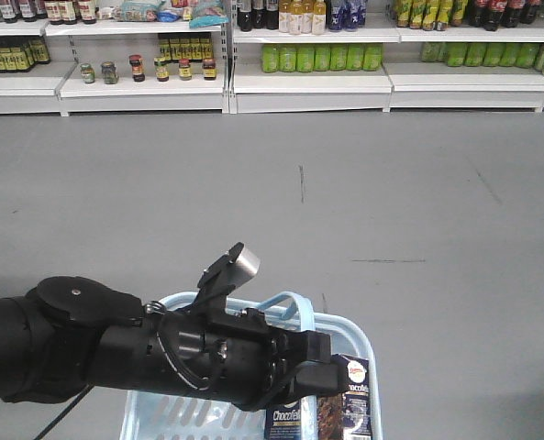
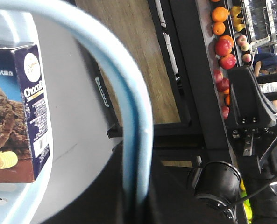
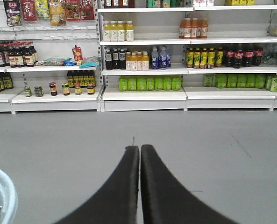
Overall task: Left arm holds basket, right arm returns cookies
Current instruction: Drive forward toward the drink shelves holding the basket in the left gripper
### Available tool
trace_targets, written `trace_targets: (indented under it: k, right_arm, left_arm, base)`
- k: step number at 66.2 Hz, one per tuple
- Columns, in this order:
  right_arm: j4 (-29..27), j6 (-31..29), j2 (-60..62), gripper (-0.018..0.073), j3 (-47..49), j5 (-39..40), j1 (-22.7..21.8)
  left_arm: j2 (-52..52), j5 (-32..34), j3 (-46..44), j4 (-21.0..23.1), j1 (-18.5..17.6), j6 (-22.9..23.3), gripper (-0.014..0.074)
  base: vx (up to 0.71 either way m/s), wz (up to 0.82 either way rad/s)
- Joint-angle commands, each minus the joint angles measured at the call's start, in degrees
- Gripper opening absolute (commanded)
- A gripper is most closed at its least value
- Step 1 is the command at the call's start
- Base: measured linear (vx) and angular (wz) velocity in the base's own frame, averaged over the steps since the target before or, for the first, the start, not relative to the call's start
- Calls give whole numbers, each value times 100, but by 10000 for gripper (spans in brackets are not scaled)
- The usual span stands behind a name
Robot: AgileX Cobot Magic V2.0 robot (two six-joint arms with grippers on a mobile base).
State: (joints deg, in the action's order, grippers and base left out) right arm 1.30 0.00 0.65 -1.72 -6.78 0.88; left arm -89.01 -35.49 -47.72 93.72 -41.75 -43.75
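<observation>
**Front view.** We see the left arm reaching across the light blue basket above the grey floor. We cannot tell whether the basket rests on the floor. The cookies, a dark navy carton, stand upright inside the basket at its right side, close to the wall.

**Left wrist view.** The left end effector is clamped around the basket's looped handle.

**Right wrist view.** The right end effector has its two black fingers pressed together and grips nothing. It points toward the stocked shelves. A sliver of basket rim shows at lower left.
</observation>
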Motion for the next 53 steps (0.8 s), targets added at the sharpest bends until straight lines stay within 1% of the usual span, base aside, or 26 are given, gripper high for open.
trace_targets:
  k: [1, 53]
  right_arm:
    - [28, -51, 59, -9, 6, 438, 7]
    - [28, -51, 59, -9, 6, 438, 7]
  left_arm:
    - [268, -250, -164, 269, -20, -15, -6]
    - [268, -232, -164, 269, -20, -15, -6]
  base:
    - [39, -3]
    - [39, -2]
